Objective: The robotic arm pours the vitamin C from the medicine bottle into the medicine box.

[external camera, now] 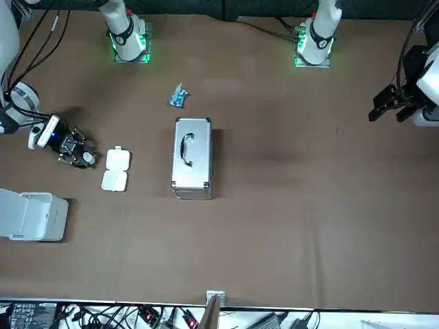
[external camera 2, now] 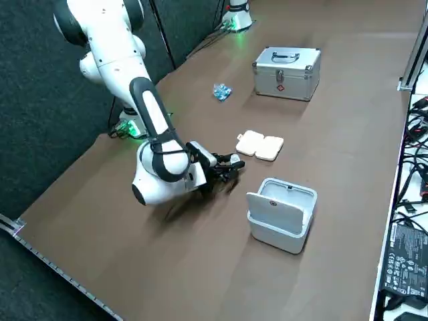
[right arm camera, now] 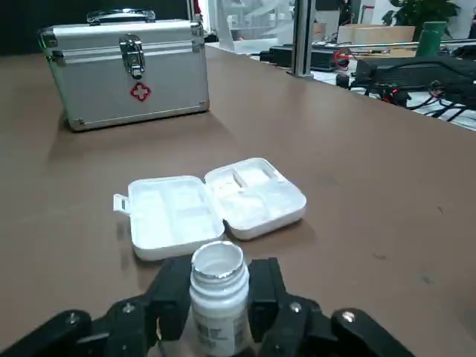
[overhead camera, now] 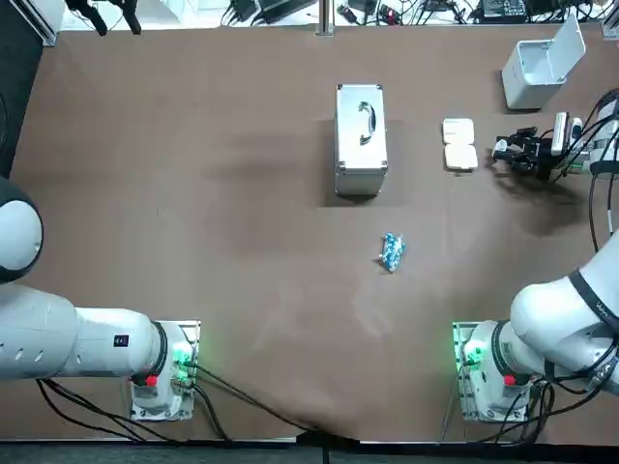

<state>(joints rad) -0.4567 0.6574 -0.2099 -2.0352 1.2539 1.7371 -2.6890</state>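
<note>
My right gripper (right arm camera: 219, 297) is shut on a white medicine bottle (right arm camera: 217, 294) whose cap is off and whose open mouth shows. Just beyond the bottle lies the white medicine box (right arm camera: 212, 206), lid open flat, its compartments bare. From overhead the gripper (overhead camera: 511, 152) sits low at the table's right side, a short way right of the box (overhead camera: 459, 144). The front view shows the gripper (external camera: 81, 156) beside the box (external camera: 115, 169), and the side view shows the gripper (external camera 2: 231, 162) close to the box (external camera 2: 260, 145).
A silver first-aid case (overhead camera: 361, 140) stands mid-table, left of the medicine box. A blue packet (overhead camera: 391, 251) lies nearer the arm bases. A white open-lidded bin (overhead camera: 537, 68) stands at the far right corner, beyond the gripper.
</note>
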